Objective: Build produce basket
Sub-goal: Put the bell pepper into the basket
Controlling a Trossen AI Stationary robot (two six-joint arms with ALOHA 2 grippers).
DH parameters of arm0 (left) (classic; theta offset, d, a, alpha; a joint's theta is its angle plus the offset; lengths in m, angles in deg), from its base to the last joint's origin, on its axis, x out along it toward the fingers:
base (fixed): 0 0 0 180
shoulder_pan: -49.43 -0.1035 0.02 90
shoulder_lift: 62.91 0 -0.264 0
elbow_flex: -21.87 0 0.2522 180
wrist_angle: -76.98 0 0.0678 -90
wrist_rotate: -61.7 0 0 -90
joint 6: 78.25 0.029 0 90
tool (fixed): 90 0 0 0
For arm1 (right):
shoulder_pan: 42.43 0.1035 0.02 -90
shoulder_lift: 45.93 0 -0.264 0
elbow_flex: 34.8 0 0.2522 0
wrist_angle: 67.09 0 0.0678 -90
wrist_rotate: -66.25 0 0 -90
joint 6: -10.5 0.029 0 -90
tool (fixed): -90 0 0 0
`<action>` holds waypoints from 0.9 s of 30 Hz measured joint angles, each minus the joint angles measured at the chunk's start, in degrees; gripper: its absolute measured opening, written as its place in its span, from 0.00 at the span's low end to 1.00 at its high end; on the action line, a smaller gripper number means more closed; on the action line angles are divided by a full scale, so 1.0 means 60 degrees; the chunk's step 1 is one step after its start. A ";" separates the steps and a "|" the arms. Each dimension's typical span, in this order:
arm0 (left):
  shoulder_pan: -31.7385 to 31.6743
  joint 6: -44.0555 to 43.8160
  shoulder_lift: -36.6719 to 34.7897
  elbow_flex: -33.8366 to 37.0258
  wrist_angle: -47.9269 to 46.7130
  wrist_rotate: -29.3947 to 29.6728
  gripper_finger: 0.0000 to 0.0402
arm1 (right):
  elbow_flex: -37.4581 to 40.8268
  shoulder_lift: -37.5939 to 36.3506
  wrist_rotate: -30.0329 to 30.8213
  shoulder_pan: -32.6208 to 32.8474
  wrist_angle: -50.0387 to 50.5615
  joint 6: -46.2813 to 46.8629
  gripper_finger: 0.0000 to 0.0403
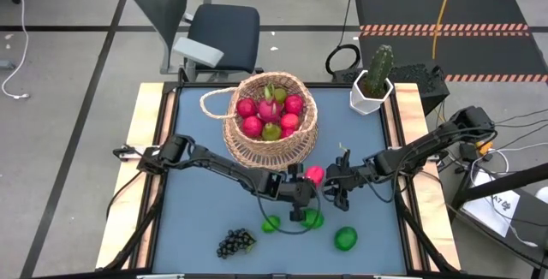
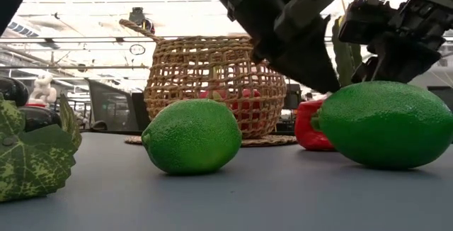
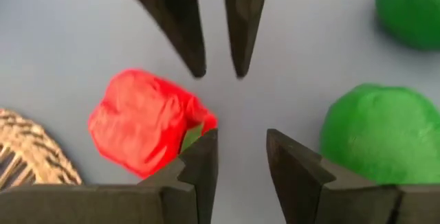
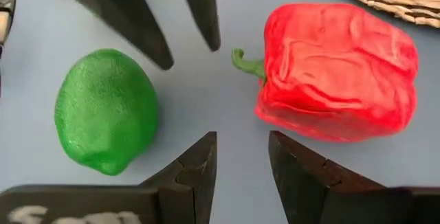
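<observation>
The woven basket (image 1: 270, 129) stands at the table's far middle and holds several red and green fruits. A red pepper (image 1: 314, 175) lies on the table just in front of it, stem toward the grippers. Three limes (image 1: 312, 219) (image 1: 271, 223) (image 1: 345, 238) and a dark grape bunch (image 1: 235, 243) lie nearer the front edge. My left gripper (image 3: 242, 148) and my right gripper (image 4: 242, 148) face each other tip to tip between the pepper (image 4: 337, 69) and a lime (image 4: 106, 110). Both are slightly open with nothing between their fingers.
A white pot with a cactus (image 1: 371, 86) stands at the far right corner. The basket's looped handle (image 1: 214, 101) sticks out to the left. Bare table lies at the left and along the right side.
</observation>
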 joint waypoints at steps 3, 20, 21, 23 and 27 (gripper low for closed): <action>0.0001 -0.0188 0.0000 0.0003 -0.0348 0.0063 0.32 | 0.0000 0.0003 -0.0001 0.0002 0.0135 0.0003 0.31; 0.0168 -0.0807 0.0328 0.0017 -0.0857 0.0972 0.32 | 0.0000 0.0003 -0.0023 0.0000 0.1057 0.0172 0.31; 0.0147 -0.0922 0.0328 0.0017 -0.0837 0.0976 0.32 | 0.0000 0.0003 -0.0023 0.0000 0.1033 0.0186 0.31; 0.0099 -0.1163 0.0339 0.0011 -0.0768 0.0987 0.32 | 0.0000 0.0003 -0.0027 0.0000 0.1046 0.0186 0.31; 0.0003 -0.1336 0.0390 0.0017 -0.1018 0.0720 0.32 | 0.0000 0.0003 -0.0027 0.0000 0.1030 0.0186 0.31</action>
